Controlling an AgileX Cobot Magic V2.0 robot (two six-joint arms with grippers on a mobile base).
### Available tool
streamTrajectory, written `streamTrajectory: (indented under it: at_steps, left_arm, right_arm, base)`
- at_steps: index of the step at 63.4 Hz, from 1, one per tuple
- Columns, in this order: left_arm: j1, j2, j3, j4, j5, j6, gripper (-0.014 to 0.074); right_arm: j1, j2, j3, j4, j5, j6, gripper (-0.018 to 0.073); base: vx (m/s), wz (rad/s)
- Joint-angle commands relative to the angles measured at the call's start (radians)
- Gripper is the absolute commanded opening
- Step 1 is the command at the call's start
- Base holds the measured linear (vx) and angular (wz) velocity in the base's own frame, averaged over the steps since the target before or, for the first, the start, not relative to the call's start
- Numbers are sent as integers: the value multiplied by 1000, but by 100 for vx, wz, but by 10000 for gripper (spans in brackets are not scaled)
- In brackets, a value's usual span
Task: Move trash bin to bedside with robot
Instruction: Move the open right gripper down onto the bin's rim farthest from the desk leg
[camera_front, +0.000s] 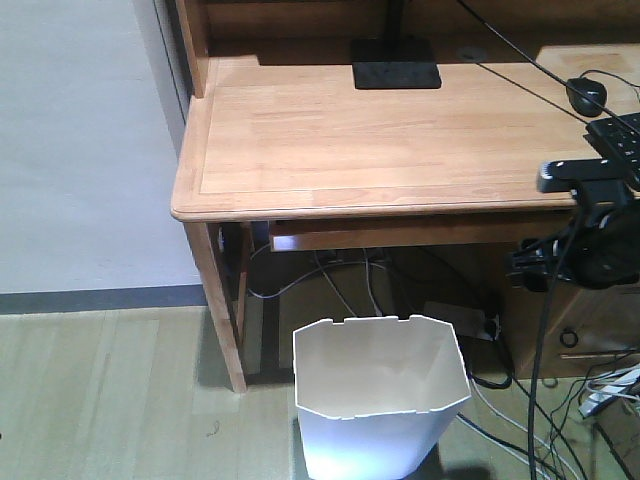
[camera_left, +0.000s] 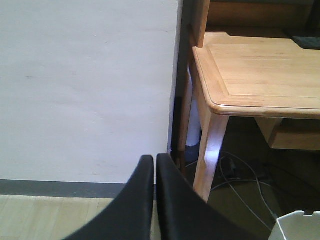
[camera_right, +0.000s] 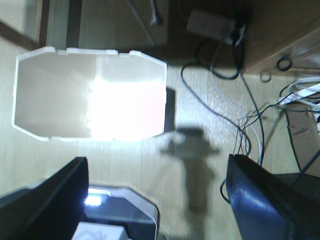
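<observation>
Bin (camera_front: 380, 400) sits on floor (camera_front: 100, 400) in front of table (camera_front: 380, 130), near its leg (camera_front: 215, 300). Nobody's got it yet & no bed in view, so job's barely begun. L jaws closed, holding nothing. R jaws spread wide, up over floor beside bin.

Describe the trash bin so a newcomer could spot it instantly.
Find the light wooden desk. On the floor in front of it stands the trash bin. It is the only white, open-topped container there, angular-rimmed, beside dark tangled cables.
</observation>
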Motion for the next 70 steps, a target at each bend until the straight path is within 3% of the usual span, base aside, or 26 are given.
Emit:
streamTrajectory:
  at_steps: [1, 9, 16, 26, 45, 70]
  left_arm:
    - [-3, -14, 3, -2, -66, -4, -6]
    - [-3, -14, 3, -2, -66, -4, -6]
    - [-3, -14, 3, -2, -66, -4, -6]
    - [-3, -14, 3, -2, -66, -4, -6]
    - [-3, -14, 3, -2, -66, -4, -6]
    - [-3, -14, 3, -2, -66, -4, -6]
  right_arm:
    - [-17, 61, -55, 31, -50, -72, 542]
    - [-95, 178, -85, 149, -103, -128, 542]
    - [-130, 269, -92, 227, -160, -275, 542]
    - [-130, 408, -104, 282, -223, -448, 542]
    - [-130, 712, -252, 393, -261, -578, 542]
    - [-130, 1007, -480, 623, -267, -799, 542]
  base:
    - [0, 0]
    - [0, 0]
    - [0, 0]
    - [0, 0]
    - [0, 0]
    - [0, 0]
